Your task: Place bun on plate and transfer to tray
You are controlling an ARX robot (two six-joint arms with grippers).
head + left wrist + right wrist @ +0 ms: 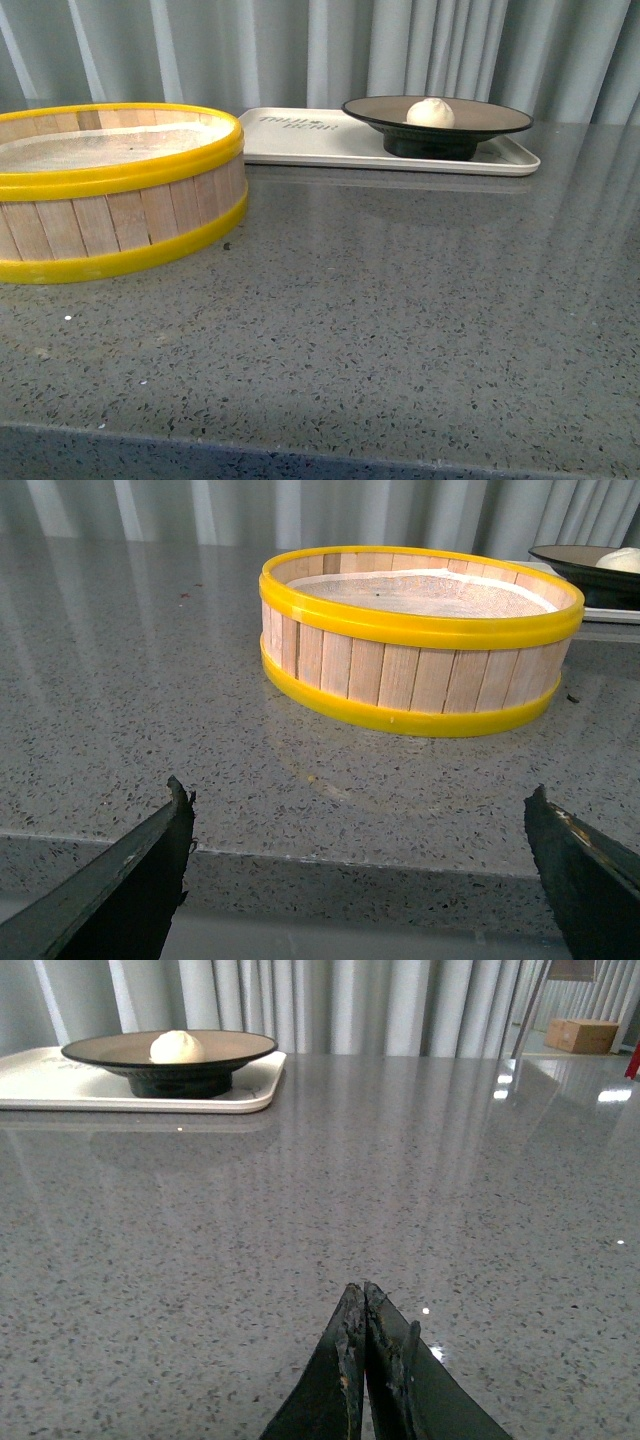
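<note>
The white bun (430,112) lies in the beige plate (500,120) with a black rim. The plate stands on the cream-white tray (300,140) at the back of the table. The right wrist view shows the same: bun (176,1047), plate (110,1052), tray (50,1085). The left wrist view shows an edge of the plate (570,560) and bun (622,560) at the far side. My left gripper (360,810) is open and empty, near the table's front edge. My right gripper (362,1300) is shut and empty, low over the table, far from the tray. Neither gripper shows in the front view.
A round wooden steamer basket (110,190) with yellow rims stands at the left, next to the tray; it also shows in the left wrist view (420,640). Grey curtains hang behind the table. A cardboard box (580,1035) sits far off in the room.
</note>
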